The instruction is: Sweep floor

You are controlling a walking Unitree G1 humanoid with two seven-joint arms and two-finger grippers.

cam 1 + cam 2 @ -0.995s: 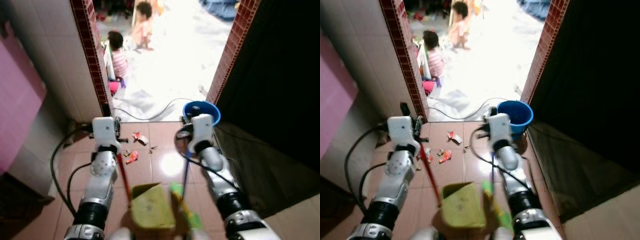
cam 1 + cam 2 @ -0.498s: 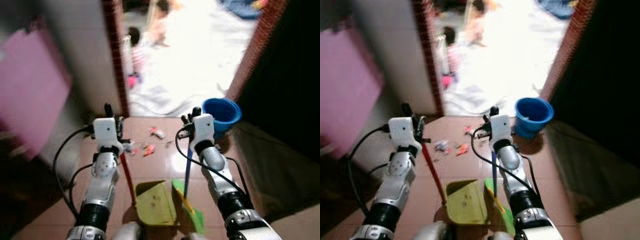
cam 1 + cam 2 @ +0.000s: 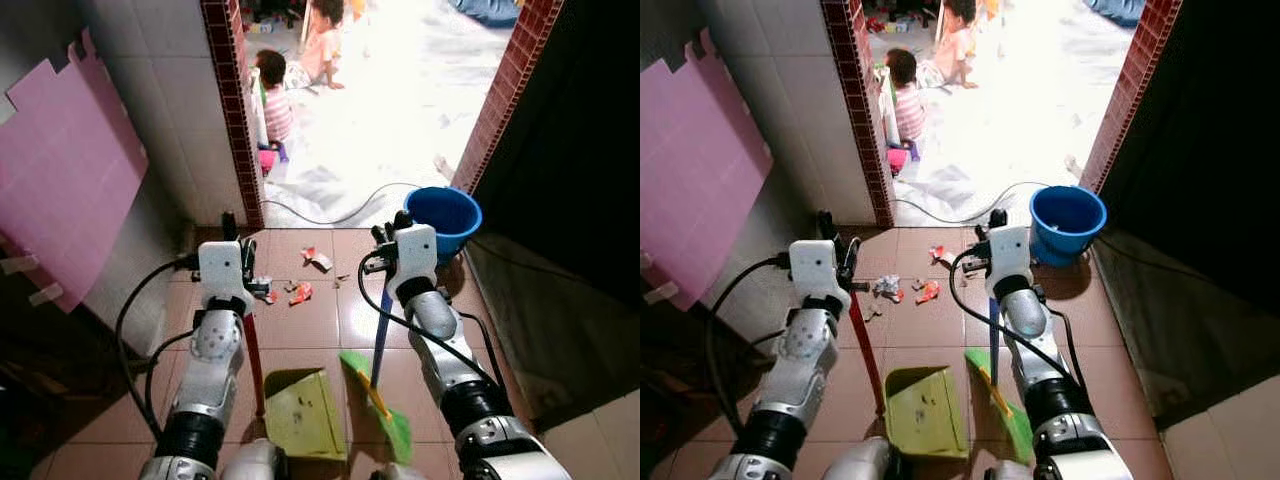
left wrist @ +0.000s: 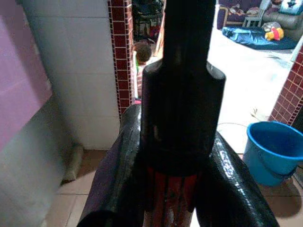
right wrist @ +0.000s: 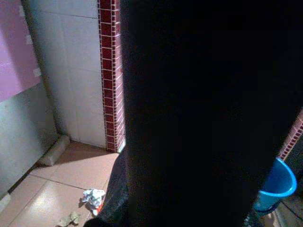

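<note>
Left wrist view: left fingers pinch the red dustpan handle. Right fingers' state is unclear around the blue broom stick; scraps lie ahead.

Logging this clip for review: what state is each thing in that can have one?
Left gripper: shut on the dustpan's red handle.
Right gripper: holds the blue broom handle.
Dustpan: on the floor, no litter in it.
Broom: head on the floor beside the dustpan.
Litter: scattered, unswept.
Bucket: upright.

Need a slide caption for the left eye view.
Left claw holds dustpan, right claw holds broom, litter ahead.
</note>
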